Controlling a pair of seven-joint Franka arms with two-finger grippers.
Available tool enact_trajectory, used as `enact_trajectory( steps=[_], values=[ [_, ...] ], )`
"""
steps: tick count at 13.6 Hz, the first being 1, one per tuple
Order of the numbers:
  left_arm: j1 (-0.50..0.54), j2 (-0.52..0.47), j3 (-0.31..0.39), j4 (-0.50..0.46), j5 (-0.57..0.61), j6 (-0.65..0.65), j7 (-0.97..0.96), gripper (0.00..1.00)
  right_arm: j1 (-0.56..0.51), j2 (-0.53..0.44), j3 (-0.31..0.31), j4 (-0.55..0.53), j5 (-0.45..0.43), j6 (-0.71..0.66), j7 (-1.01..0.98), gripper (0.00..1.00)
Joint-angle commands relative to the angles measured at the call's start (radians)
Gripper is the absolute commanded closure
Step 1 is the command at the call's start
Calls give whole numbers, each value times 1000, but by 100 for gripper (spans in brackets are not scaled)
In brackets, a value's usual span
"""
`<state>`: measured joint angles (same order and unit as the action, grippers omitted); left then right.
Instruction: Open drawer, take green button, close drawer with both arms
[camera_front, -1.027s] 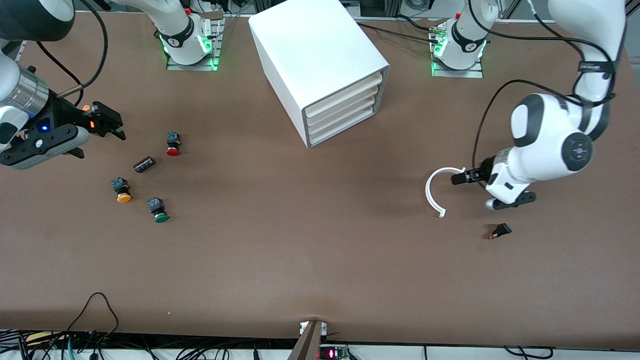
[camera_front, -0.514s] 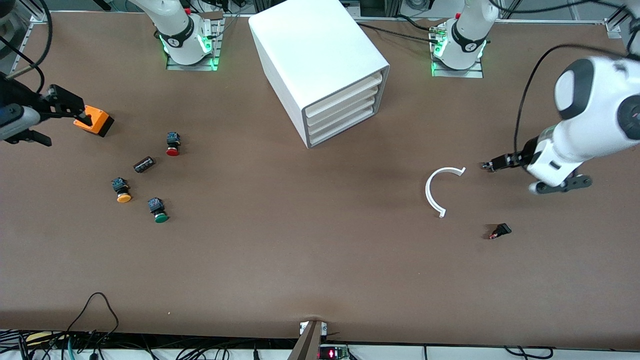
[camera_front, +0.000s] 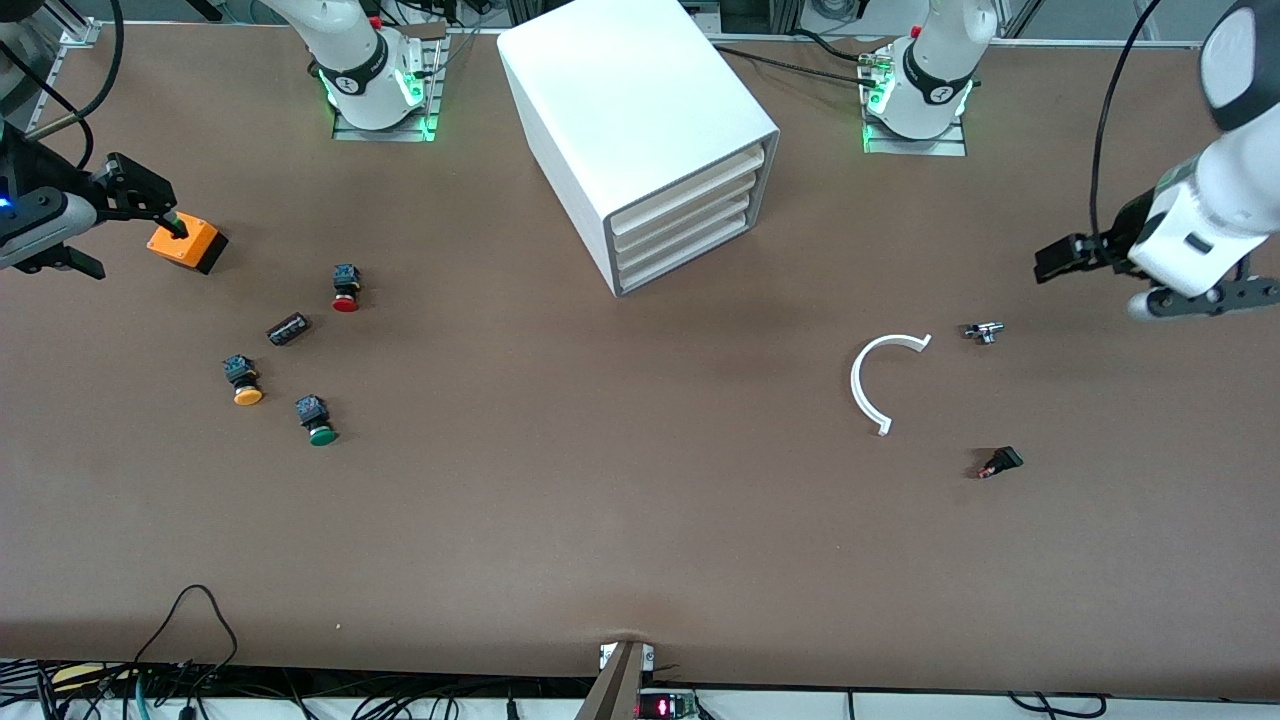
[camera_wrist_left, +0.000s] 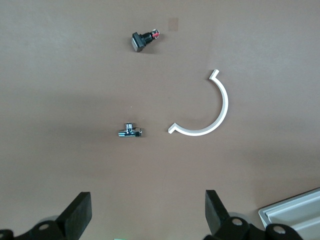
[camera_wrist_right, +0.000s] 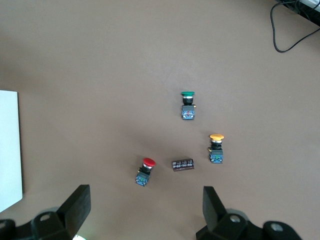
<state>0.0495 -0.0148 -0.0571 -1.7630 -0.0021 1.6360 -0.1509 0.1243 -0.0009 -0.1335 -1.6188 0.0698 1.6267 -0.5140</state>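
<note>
**Holding Both Grippers Raised at the Table Ends; All Drawers Shut**

Cabinet: the white four-drawer cabinet (camera_front: 640, 140) stands midway between the two arm bases. Every drawer (camera_front: 685, 215) sits flush in its slot, none pulled out.

Button: the green-capped button (camera_front: 318, 420) lies on the table (camera_front: 600, 520) toward the right arm's end, outside the cabinet. Just beside it, slightly farther from the front camera, lies the yellow-orange-capped button (camera_front: 242, 381). The red-capped button (camera_front: 345, 288) lies farther from that camera again, with a small dark cylinder (camera_front: 288, 328) between it and the yellow-orange one.

Right gripper (camera_front: 150, 205): raised at the right arm's end of the table, over an orange block (camera_front: 187, 243). In the right wrist view its fingers (camera_wrist_right: 75, 207) are spread wide with nothing between them.

Left gripper (camera_front: 1062, 260): raised at the left arm's end of the table. In the left wrist view its fingers (camera_wrist_left: 77, 217) are spread wide and carry nothing. Below it on the table lie a small metal fitting (camera_front: 984, 331), a white C-shaped ring (camera_front: 872, 380) and a small black part with a red tip (camera_front: 1000, 462), all apart from one another.
</note>
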Motion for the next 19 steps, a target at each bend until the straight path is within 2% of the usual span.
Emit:
enact_trajectory(
  steps=[1,7,10,17,19],
  values=[
    [1,-30,20,46,22,-44,36,0,-15,-39,35,-27,-19,-7,52,1],
    [12,-36,25,118,25,-88,76,0,-15,-53,51,-24,-45,-21,65,1],
    [12,-40,26,125,54,-94,151,0,-46,-51,107,-24,-64,-13,66,1],
    [12,-42,26,134,56,-90,153,0,-49,-45,95,-16,-64,-10,48,1],
    [12,-42,26,135,53,-88,145,0,-51,-47,72,-15,-65,-16,37,1]
  ],
)
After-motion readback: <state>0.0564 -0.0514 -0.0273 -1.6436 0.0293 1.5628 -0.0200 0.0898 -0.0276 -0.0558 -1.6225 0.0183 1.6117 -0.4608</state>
